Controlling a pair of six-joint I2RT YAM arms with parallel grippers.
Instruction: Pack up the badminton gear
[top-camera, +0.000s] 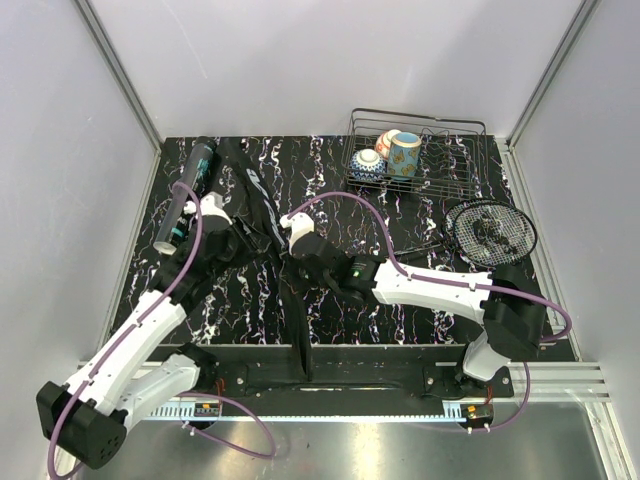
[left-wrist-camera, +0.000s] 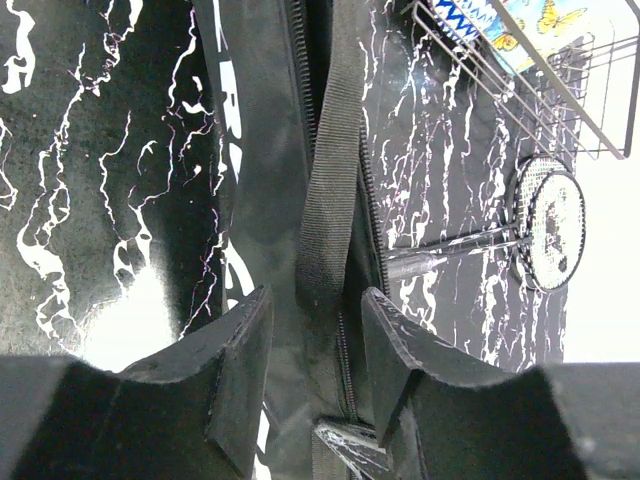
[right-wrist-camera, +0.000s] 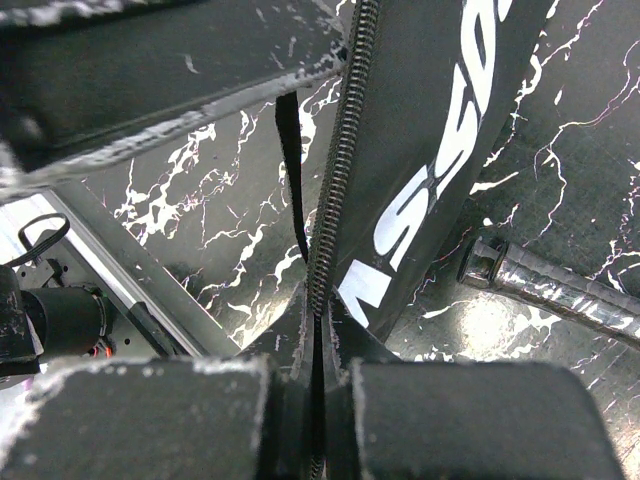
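Right wrist view shows the right claw (right-wrist-camera: 318, 335) closed on the zipper (right-wrist-camera: 345, 150) edge of the bag (right-wrist-camera: 440, 150), which lies along the tabletop (top-camera: 380, 325) from far left to near centre. We judge the step to be opening the bag. We recommend closing the left claw (left-wrist-camera: 315, 300), now parted astride the strap (left-wrist-camera: 330, 170), on the opposite edge, then drawing both edges apart without lifting. The racket (top-camera: 490, 230) lies well apart, at right. The right arm reaches low leftward across the tabletop; the left arm extends diagonally forward, wrist tipped down over the bag.
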